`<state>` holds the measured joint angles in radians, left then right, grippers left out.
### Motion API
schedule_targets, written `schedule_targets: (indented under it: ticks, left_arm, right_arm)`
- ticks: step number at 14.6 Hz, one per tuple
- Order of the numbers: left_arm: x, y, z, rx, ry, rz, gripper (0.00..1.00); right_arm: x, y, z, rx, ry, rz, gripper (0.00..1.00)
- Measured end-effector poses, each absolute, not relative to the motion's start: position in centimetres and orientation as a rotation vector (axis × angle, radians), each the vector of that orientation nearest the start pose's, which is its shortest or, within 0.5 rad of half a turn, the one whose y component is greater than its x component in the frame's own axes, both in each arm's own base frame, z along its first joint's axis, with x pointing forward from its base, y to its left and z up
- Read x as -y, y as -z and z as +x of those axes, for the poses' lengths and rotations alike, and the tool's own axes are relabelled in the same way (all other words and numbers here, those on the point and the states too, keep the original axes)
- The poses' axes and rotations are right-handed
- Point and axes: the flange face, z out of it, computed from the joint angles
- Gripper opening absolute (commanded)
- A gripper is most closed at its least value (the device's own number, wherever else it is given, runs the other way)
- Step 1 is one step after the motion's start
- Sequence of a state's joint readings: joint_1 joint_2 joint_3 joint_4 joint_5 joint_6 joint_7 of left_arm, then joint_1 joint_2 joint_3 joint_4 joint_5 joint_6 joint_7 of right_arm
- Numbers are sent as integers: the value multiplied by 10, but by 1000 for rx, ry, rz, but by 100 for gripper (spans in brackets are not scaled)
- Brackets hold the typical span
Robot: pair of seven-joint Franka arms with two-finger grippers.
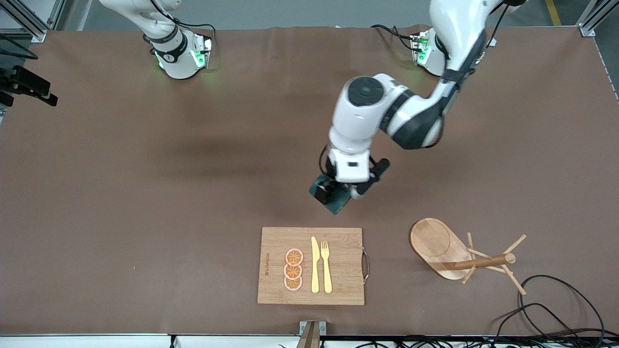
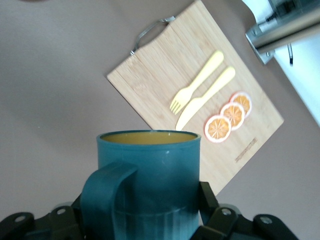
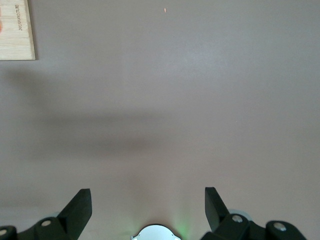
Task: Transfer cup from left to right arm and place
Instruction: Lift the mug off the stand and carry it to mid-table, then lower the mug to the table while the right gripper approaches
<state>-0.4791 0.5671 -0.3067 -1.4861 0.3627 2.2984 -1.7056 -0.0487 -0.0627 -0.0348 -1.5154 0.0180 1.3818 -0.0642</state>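
The cup (image 1: 333, 202), a dark teal ribbed mug with a tan-yellow inside, is held in the air by my left gripper (image 1: 341, 193), over the bare table just short of the cutting board. In the left wrist view the cup (image 2: 150, 170) fills the lower middle with its loop handle toward the camera, and my left gripper (image 2: 145, 205) is shut on its sides. My right gripper (image 3: 148, 200) is open and empty, high over bare table near its own base. It shows at the left edge of the front view.
A wooden cutting board (image 1: 346, 270) lies near the front edge with a yellow knife (image 1: 315, 266), a fork (image 1: 326, 266) and three orange slices (image 1: 293, 269). A wooden peg rack (image 1: 459, 253) lies toward the left arm's end, with black cables (image 1: 556, 309) nearer the front camera.
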Motion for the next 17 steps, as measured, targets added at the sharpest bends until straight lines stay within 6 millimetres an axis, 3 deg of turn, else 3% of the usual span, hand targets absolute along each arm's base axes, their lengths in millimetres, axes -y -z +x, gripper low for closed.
schedule_targets:
  ticks: [3,7,12,17]
  left_arm:
    - [522,-350,514,1034,525,-3087,75]
    - [565,-312,485,726,749,-3074,75]
    - [603,-269,445,372,1005,-3004,75]
    - [633,-249,403,145,1288,-2937,75]
  right_arm:
    - [41,-668,513,-25,-108,-3115,100]
    - [41,-668,513,-24,-107,-3115,100]
    - [41,-668,513,-24,-107,-3114,100]
    - [41,-659,518,-27,-131,-3112,100]
